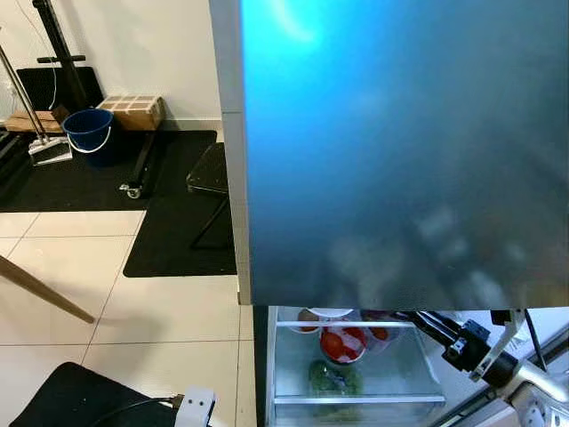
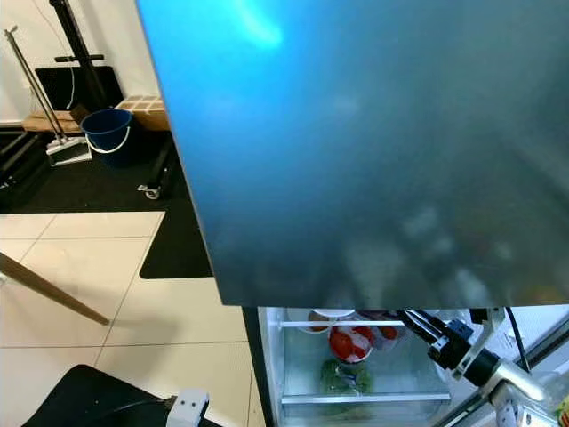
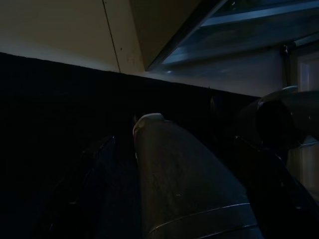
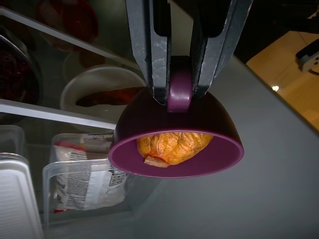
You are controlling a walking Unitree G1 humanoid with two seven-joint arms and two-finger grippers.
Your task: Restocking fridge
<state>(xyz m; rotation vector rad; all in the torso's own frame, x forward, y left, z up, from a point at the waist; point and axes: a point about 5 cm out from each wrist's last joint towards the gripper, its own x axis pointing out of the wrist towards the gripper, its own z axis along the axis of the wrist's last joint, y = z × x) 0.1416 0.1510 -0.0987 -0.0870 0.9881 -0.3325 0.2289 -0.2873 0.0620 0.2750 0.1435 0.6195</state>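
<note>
A blue bucket (image 1: 90, 130) and a cardboard box (image 1: 133, 110) stand on a black mat (image 1: 169, 231) at far left, beside pale floor tiles (image 1: 116, 302). The left gripper (image 3: 94, 199) hangs idle in deep shade — whether its fingers are apart or together cannot be told. The closed upper fridge door (image 1: 400, 151), a wide blue-grey panel, covers most of the head views. Below its edge lies the fridge interior (image 1: 356, 374), with red produce (image 1: 342, 342) and greens (image 1: 333, 378) on a glass shelf (image 1: 356, 400). At lower right the right gripper (image 4: 179, 89) reaches into the fridge — its fingers (image 4: 149, 50) clamped on the handle of a purple bowl (image 4: 199, 154), held tilted, with a yellow-orange food item (image 4: 172, 147) inside.
</note>
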